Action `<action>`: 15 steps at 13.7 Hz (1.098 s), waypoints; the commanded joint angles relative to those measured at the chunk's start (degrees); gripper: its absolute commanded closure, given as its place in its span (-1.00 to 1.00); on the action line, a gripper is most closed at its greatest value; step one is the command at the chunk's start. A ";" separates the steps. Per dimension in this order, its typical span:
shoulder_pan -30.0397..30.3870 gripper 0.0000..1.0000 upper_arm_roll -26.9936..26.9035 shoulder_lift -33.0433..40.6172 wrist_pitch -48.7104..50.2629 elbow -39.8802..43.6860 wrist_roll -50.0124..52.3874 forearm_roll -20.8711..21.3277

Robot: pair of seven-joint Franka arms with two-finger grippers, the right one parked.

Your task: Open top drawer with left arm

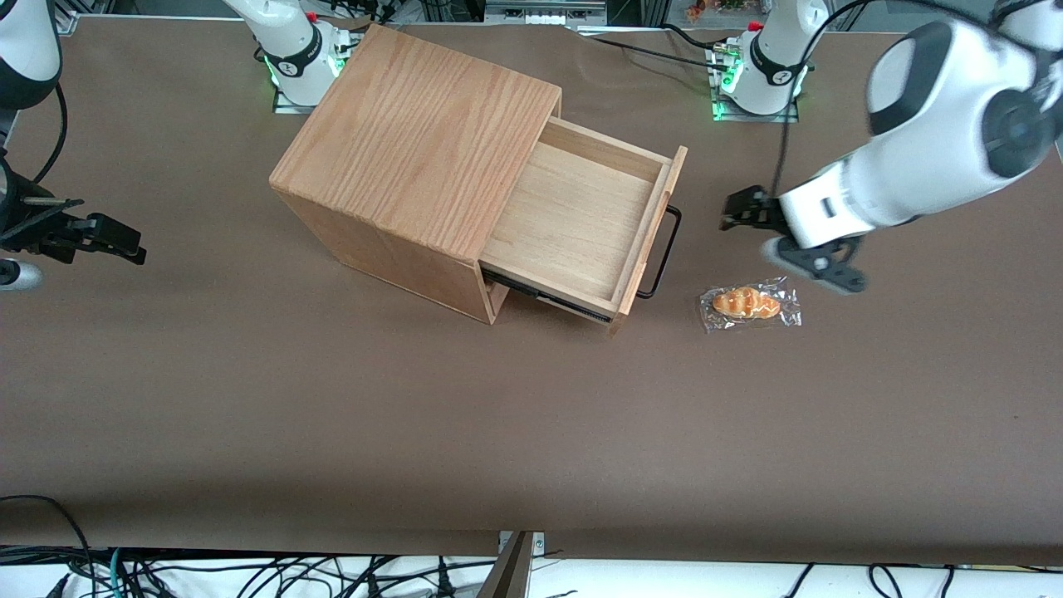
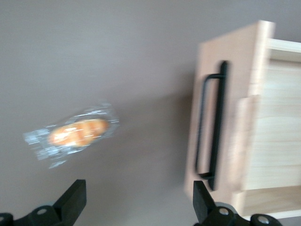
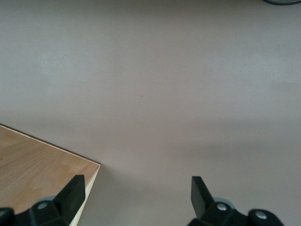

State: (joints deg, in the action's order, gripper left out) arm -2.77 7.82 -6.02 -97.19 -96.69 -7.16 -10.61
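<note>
The shallow light-wood top drawer (image 1: 581, 223) was seen pulled well out of the oak-grain wooden box (image 1: 415, 158) near the brown table's robot-base edge. The left arm's black two-finger gripper (image 2: 138, 207) was held open and empty, just clear of the thin black wire handle (image 2: 211, 127). A careless swing could be expected to strike the clear-wrapped bread roll (image 1: 750, 303) nearby. No legible writing could be made out

One cabinet (image 1: 415, 158), one top drawer (image 1: 573, 224), one wrapped bread roll (image 1: 747, 303), two spread-fingered end effectors (image 1: 739, 209).
</note>
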 commanded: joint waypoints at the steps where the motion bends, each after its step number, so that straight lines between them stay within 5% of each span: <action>1: 0.04 -1.00 -3.41 2.85 -0.88 -0.95 -0.75 7.07; 5: 0.48 -1.00 -5.89 5.40 -1.78 0.36 4.51 14.45; 15: 0.83 -1.00 -6.06 5.23 2.80 3.27 4.88 11.75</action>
State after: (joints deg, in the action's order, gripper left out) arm -2.04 1.65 -0.55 -95.64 -94.59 -2.71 1.74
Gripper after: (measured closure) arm 0.000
